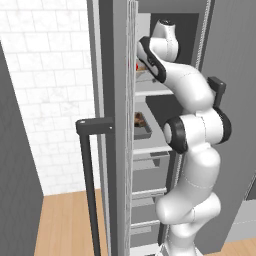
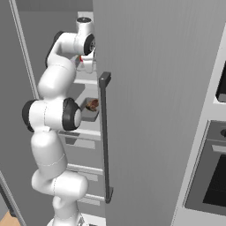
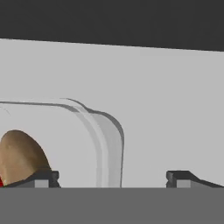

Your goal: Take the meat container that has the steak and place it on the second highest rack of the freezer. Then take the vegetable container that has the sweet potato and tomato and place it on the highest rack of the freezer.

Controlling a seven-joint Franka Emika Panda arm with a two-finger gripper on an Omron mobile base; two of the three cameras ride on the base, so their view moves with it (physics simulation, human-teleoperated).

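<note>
The gripper [image 3: 112, 178] is spread wide, one tip on each side of the vegetable container's rim [image 3: 111, 144]. The sweet potato [image 3: 19, 157] is seen inside it, on the highest rack [image 3: 175, 109].

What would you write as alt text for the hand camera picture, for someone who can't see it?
The open gripper hovers over a clear container's rounded rim on a pale grey freezer shelf. A brown sweet potato sits in the container, lower left.

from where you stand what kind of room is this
Most likely a kitchen, a simulated one. A tall grey freezer stands open with food trays on its shelves, a black oven is built in beside it, and white wall tiles run behind.
</note>
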